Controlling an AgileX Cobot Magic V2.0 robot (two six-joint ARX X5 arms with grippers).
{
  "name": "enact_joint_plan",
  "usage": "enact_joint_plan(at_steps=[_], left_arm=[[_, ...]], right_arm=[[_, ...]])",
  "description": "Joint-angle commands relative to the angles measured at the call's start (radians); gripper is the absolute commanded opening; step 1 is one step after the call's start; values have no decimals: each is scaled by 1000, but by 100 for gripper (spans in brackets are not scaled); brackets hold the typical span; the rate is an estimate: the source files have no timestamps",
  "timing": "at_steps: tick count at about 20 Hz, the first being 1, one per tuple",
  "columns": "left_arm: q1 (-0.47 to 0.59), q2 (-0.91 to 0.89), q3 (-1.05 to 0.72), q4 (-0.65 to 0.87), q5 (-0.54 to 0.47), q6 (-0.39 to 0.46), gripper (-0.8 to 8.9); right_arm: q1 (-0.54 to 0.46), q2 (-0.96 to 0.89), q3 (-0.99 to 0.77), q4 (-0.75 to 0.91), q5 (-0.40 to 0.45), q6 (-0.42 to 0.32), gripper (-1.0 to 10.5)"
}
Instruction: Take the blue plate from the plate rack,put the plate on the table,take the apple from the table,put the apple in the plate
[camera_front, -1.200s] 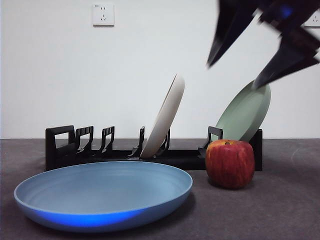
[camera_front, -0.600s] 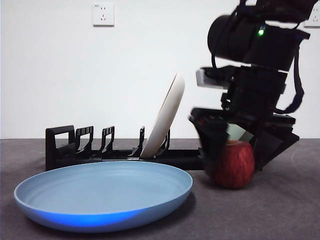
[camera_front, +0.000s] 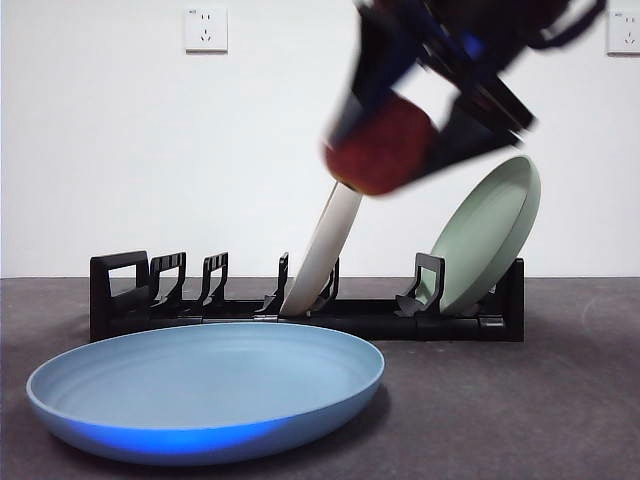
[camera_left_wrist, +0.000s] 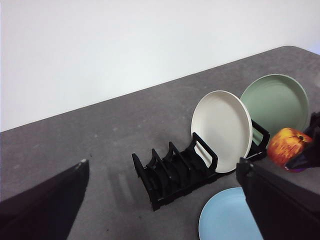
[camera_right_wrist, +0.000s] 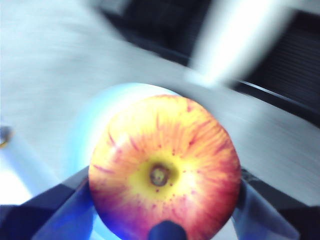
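Blue plate (camera_front: 205, 400) lies lower left on the dark grey table (camera_front: 560, 420). Behind it, the plate rack (camera_front: 300, 305). Upper centre, the right gripper (camera_front: 400, 130) clamps the apple (camera_front: 380, 150) aloft, against a white wall (camera_front: 120, 150). Left gripper (camera_left_wrist: 160, 200) is spread wide, idle.

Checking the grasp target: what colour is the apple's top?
Yellow around the stem, streaked red toward the edges on the apple; right wrist view shows it best.
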Motion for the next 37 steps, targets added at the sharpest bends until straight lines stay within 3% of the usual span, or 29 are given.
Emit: enact_joint_plan(at_steps=[1, 4, 7, 10, 14, 15, 19, 21, 29, 32, 36, 37], left_arm=[[2, 16, -5, 9, -3, -10, 494], [2, 39, -5, 8, 0, -10, 495], [2, 56, -5, 5, 3, -11, 495], [2, 62, -5, 5, 10, -11, 494], [2, 62, -5, 3, 30, -14, 495], [2, 62, -5, 2, 30, -14, 495], [2, 62, -5, -4, 29, -14, 495], [2, 62, -5, -4, 29, -14, 495], [2, 79, -5, -11, 29, -31, 495], [2, 120, -5, -11, 28, -32, 494], [2, 198, -5, -11, 24, -32, 488], [2, 222, -5, -11, 25, -27, 378]], right_arm=[[82, 31, 11, 56, -3, 13, -12], [195, 128, 52, 68, 123, 11, -12], [247, 249, 97, 62, 136, 5, -12], [270, 362, 121, 15, 209, -10, -12], [270, 444, 121, -12, 209, -34, 11], [270, 445, 121, -13, 209, -35, 44], [269, 445, 121, -13, 224, -33, 474], [270, 445, 121, -14, 262, -34, 570], [270, 396, 178, -64, 258, -34, 567], [269, 285, 212, -105, 260, -99, 550], [263, 76, 212, -150, 261, -137, 286], [260, 14, 212, -174, 263, -137, 199]])
